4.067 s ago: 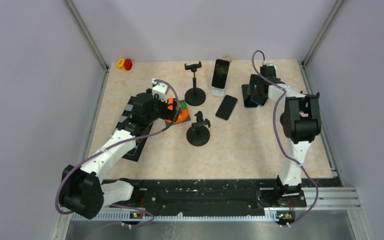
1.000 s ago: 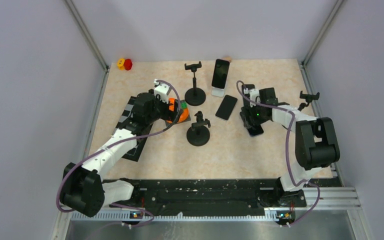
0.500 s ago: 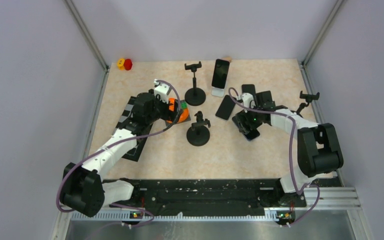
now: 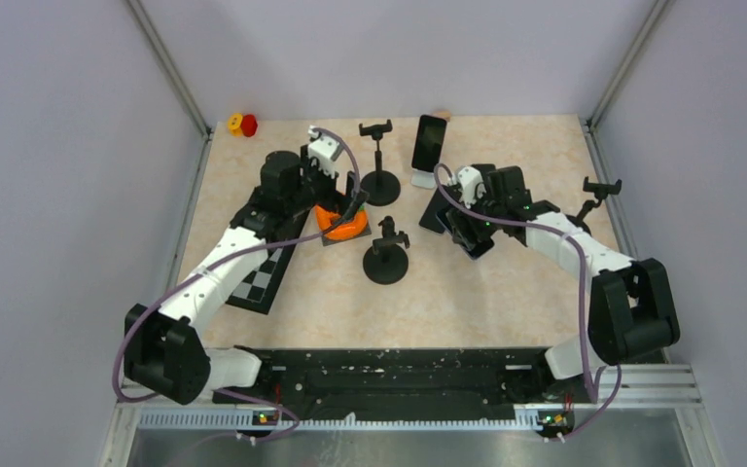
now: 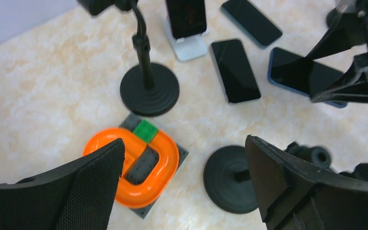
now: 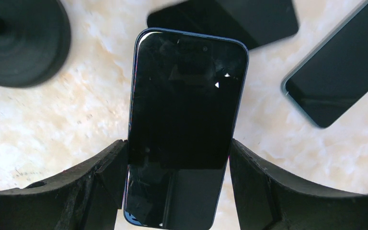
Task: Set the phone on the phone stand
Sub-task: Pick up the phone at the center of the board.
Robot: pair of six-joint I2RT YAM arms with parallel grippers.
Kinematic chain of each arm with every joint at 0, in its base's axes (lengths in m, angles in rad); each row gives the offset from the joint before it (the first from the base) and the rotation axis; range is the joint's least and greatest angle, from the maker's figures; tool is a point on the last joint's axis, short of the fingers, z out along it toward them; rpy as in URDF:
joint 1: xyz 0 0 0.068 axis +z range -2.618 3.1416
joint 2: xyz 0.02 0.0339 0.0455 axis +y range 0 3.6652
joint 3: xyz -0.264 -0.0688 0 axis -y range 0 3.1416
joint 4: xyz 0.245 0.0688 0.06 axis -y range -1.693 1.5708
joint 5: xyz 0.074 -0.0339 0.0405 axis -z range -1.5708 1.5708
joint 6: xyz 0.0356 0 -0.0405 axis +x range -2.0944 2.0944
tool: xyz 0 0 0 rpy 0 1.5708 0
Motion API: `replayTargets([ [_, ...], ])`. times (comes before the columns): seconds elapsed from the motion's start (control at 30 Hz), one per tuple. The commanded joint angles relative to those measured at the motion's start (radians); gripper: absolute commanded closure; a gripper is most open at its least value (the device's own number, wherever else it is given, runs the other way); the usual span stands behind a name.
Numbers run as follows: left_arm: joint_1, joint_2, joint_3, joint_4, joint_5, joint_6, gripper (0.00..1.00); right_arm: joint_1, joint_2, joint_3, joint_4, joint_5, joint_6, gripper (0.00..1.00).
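Blue-rimmed phone [image 6: 187,120] clamped in my right gripper [image 6: 179,172]; I count two flat phones [image 6: 338,76] beyond it. Left gripper [image 5: 183,142] gapes, two black stands [image 5: 149,88] ahead.

beige marbled tabletop [image 4: 506,302] boxed in by plain pale lilac walls [image 4: 58,146] on three sides. silver aluminium posts [image 4: 167,68] slant up at both back corners. black mounting plate [image 4: 399,375] runs across the near edge, grey metal strip [image 4: 399,446] below it. light is soft and even, shadows faint.
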Motion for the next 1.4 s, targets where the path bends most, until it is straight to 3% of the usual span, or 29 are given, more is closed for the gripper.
replayTargets([
  [0.0, 0.003, 0.06, 0.161, -0.025, 0.124, -0.05, 0.01, 0.045, -0.083, 0.124, 0.075, -0.023, 0.002, 0.72],
  [0.4, -0.039, 0.371, 0.526, -0.073, 0.399, -0.425, 0.01, 0.09, -0.128, 0.216, 0.163, -0.055, 0.068, 0.73],
  [0.87, -0.13, 0.584, 0.624, 0.02, 0.443, -0.666, 0.04, 0.094, -0.225, 0.168, 0.211, -0.124, 0.123, 0.73],
  [1.07, -0.155, 0.613, 0.616, 0.042, 0.462, -0.715, 0.18, 0.094, -0.229, 0.156, 0.215, -0.126, 0.124, 0.73],
  [1.37, -0.17, 0.636, 0.605, 0.123, 0.502, -0.775, 0.57, 0.094, -0.22, 0.135, 0.224, -0.114, 0.123, 0.73],
])
